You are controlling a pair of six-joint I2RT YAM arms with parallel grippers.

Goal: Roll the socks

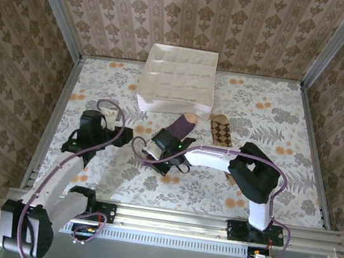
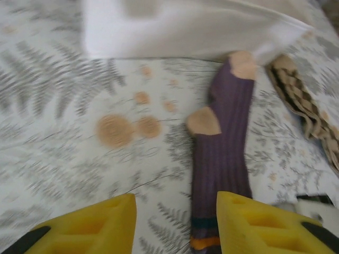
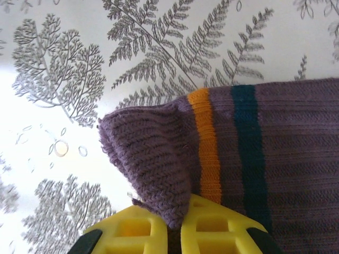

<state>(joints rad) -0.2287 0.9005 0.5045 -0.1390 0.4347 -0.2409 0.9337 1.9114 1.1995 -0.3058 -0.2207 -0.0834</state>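
My yellow finger pads (image 3: 238, 222) look like matt moulded plastic, smooth-faced with hollow cells. The purple sock (image 3: 265, 169) is a ribbed knit, soft and slightly fuzzy at the cuff, with its orange and teal bands knitted in. The checked sock (image 2: 302, 106) is a flatter knit cloth. The table cover (image 2: 63, 159) is a smooth, matt printed sheet. The divided box (image 1: 178, 78) is white and matt, cloth or card, I cannot tell. The rail (image 1: 172, 222) is brushed metal.

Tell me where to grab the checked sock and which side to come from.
Take the checked sock by its near end, coming down from above on the arms' side, with the fingers across its narrow width. It lies flat and straight, pointing away from the arms. Its far end sits close to the white box, which would probably crowd a grip there.
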